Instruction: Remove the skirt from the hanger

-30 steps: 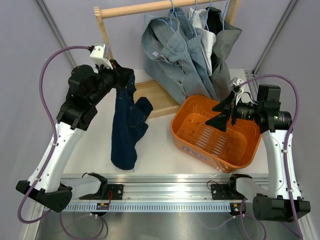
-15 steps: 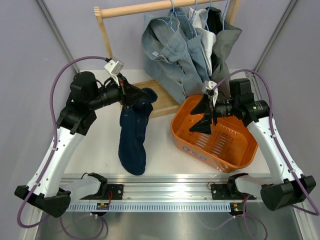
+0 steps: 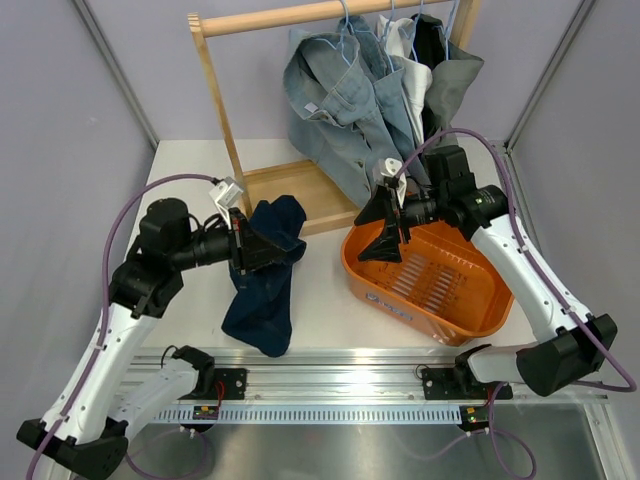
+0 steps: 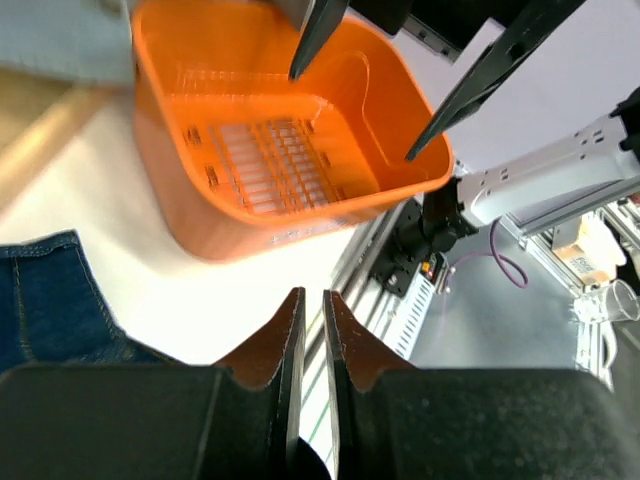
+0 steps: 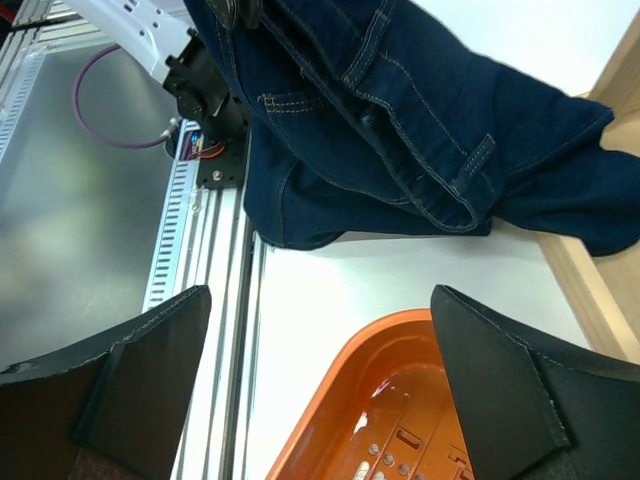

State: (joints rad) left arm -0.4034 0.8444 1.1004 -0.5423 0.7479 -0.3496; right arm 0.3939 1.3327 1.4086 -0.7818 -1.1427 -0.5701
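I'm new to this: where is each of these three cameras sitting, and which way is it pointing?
Top external: above and behind the arms, looking down at the table; both arms, left gripper and right gripper show.
Left wrist: on the left arm, facing the orange basket; its own nearly shut fingers show.
Right wrist: on the right arm, facing the skirt; its own spread fingers show.
Shared: all three see skirt and orange basket.

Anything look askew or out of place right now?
Only the skirt: it hangs bunched from the left gripper, lower end crumpled on the table near the front edge. Nothing spilled or damaged.
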